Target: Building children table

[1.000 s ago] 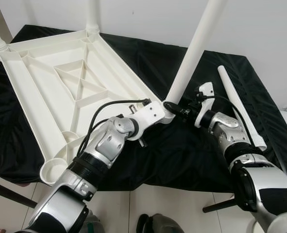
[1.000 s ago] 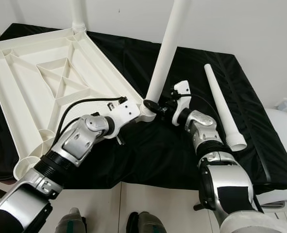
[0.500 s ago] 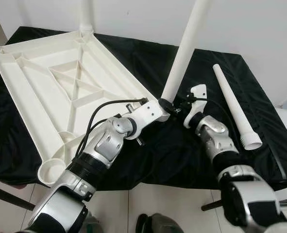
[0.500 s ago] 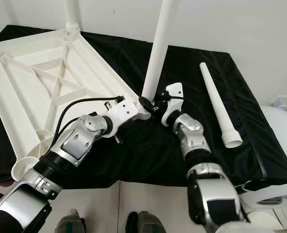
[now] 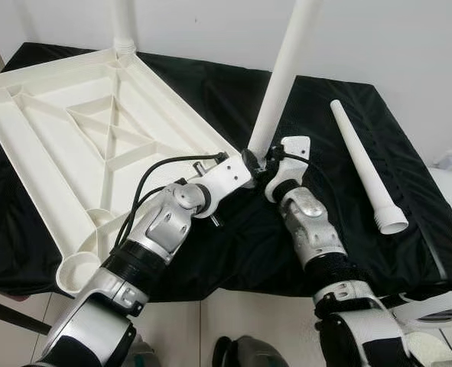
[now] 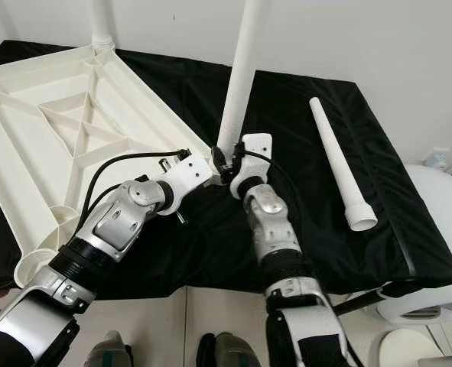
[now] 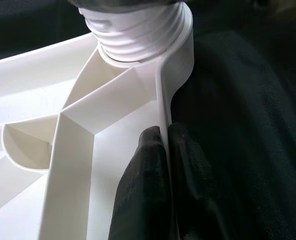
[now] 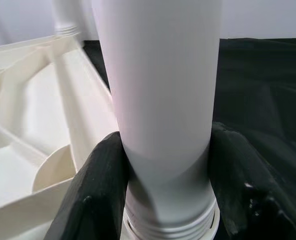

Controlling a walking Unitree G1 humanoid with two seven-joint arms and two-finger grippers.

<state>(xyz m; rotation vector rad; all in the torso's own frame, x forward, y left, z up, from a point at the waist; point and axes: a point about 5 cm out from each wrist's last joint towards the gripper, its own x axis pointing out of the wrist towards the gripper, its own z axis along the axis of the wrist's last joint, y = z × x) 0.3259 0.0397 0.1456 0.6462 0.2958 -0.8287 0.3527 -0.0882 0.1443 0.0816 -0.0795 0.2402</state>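
black cloth [image 5: 348, 199] | left claw [image 7: 163, 150] pinches tabletop [image 5: 73, 145] rim | right claw [image 8: 163, 200] clamps leg [image 8: 163, 90]

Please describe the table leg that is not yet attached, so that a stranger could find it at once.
On the black cloth, right of the upturned white tabletop, lies a loose leg. Unlike the legs standing in the corners, it lies flat and alone, wide open end toward the robot.

Hidden or cut off, for your check:
- Upright leg [image 5: 281, 73]: top runs out of frame.
- Far corner leg [image 5: 121, 23]: likewise cut off above.
- Corner socket: covered by your left gripper.
- Tabletop [image 5: 73, 145]: left edge leaves the picture.
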